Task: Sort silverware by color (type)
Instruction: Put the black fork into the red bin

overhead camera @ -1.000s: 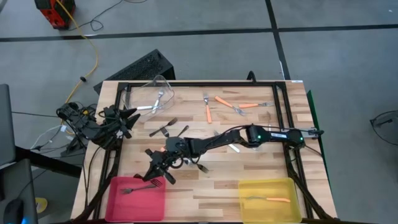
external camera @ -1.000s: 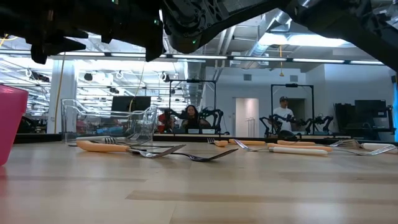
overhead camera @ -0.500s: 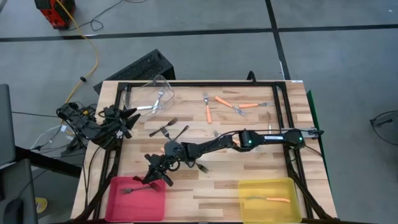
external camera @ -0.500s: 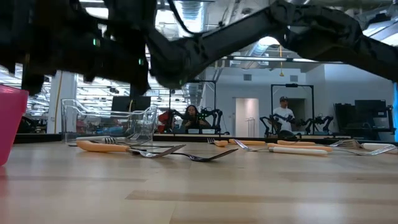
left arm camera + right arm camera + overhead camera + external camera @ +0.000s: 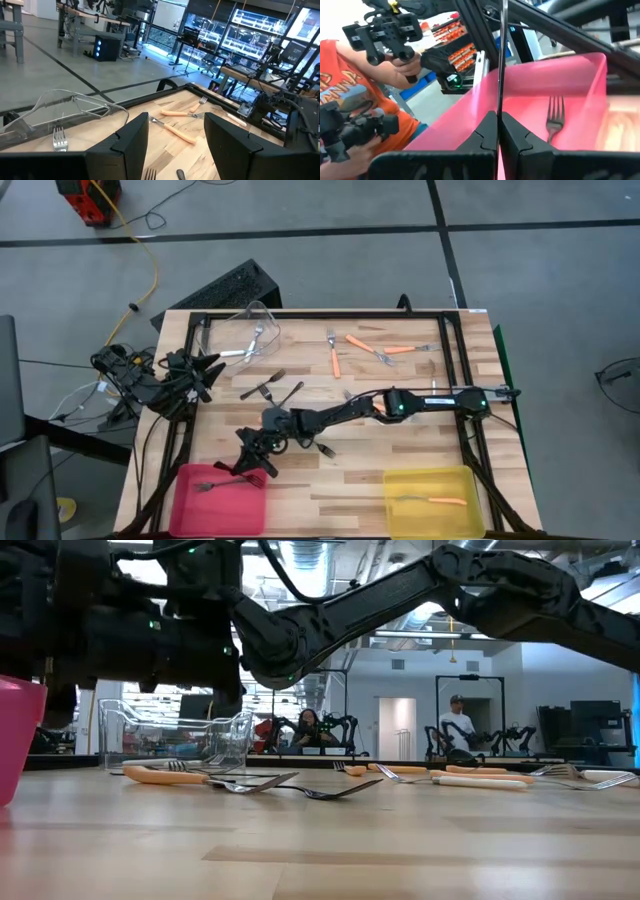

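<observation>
My right gripper [image 5: 253, 461] reaches across the table to the far right corner of the pink bin [image 5: 190, 502], shut on a slim dark fork [image 5: 498, 60]. Another dark fork [image 5: 554, 117] lies flat on the pink bin's floor. Two dark forks [image 5: 272, 388] and one more fork [image 5: 322, 448] lie on the table by the arm. Orange-handled forks [image 5: 365, 347] lie at the far middle. A silver fork [image 5: 256, 338] rests in the clear bin [image 5: 232, 320]. My left gripper [image 5: 205, 369] waits open at the table's left edge. My right gripper pinches the dark fork's thin shaft [image 5: 498, 102] between its two fingers [image 5: 485, 132]. The fingers come level from the table's right and lie across the fork. The fork is lifted clear by the pink bin's rim; which end is held does not show.
A yellow bin [image 5: 400, 483] at the near right holds an orange-handled fork [image 5: 442, 501]. A black frame [image 5: 448, 340] runs along the table's edges. A person with a hand-held device [image 5: 390, 30] stands beyond the table's near side.
My right gripper has come down and moved a little toward the table's near left, closer to the pink bin, rolling somewhat about its own axis. It stays shut on the dark fork, which goes with it.
</observation>
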You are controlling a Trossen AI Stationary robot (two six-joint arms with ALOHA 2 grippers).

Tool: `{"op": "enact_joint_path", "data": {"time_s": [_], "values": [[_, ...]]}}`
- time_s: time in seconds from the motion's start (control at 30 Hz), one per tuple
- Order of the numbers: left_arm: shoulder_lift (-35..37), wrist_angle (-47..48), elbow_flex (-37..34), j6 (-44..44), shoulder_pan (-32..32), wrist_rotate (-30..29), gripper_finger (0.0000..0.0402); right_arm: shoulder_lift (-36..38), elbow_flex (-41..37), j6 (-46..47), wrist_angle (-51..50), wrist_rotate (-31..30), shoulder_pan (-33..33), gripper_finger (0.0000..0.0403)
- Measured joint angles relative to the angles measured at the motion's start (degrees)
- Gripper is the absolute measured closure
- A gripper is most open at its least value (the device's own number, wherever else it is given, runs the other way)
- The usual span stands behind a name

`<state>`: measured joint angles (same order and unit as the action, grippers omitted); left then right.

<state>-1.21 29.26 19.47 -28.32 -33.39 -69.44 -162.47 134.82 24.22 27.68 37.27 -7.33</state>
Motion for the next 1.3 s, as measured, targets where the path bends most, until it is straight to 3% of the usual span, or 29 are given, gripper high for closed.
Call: {"op": "enact_joint_path", "data": {"time_s": [0.37, 0.9, 1.3], "values": [[0.0, 0.0, 0.0, 0.0, 0.0, 0.0, 0.0223, 0.1, 0.0, -0.4, -2.2, -0.5, 0.3, 0.0352], [0.0, 0.0, 0.0, 0.0, 0.0, 0.0, 0.0223, 0.1, 0.0, -0.3, -2.1, -1.1, 0.4, 0.0342], [0.0, 0.0, 0.0, 0.0, 0.0, 0.0, 0.0223, 0.1, 0.0, -0.7, -2.0, -1.2, 0.4, 0.0273]]}}
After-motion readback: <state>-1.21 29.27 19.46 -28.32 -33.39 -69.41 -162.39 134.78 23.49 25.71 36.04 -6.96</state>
